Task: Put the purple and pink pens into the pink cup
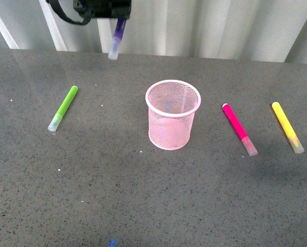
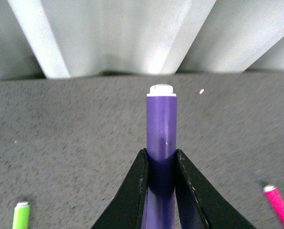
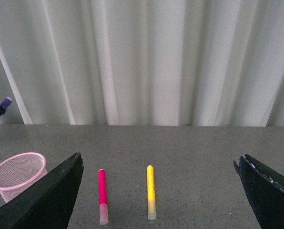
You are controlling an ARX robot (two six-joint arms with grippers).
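Observation:
My left gripper (image 1: 118,20) is shut on the purple pen (image 1: 116,40) and holds it high above the table, cap hanging down, back and to the left of the pink cup (image 1: 172,114). In the left wrist view the purple pen (image 2: 161,124) sticks out between the closed gripper (image 2: 160,160). The pink mesh cup stands upright at the table's middle and looks empty. The pink pen (image 1: 239,128) lies flat to the right of the cup. My right gripper (image 3: 158,191) is wide open and empty, high above the table, with the pink pen (image 3: 102,195) in its view; the cup (image 3: 15,175) shows there too.
A lime green pen (image 1: 63,108) lies on the grey table (image 1: 117,195) left of the cup. A yellow pen (image 1: 287,126) lies at the far right, also in the right wrist view (image 3: 151,192). White curtains (image 1: 220,25) hang behind the table.

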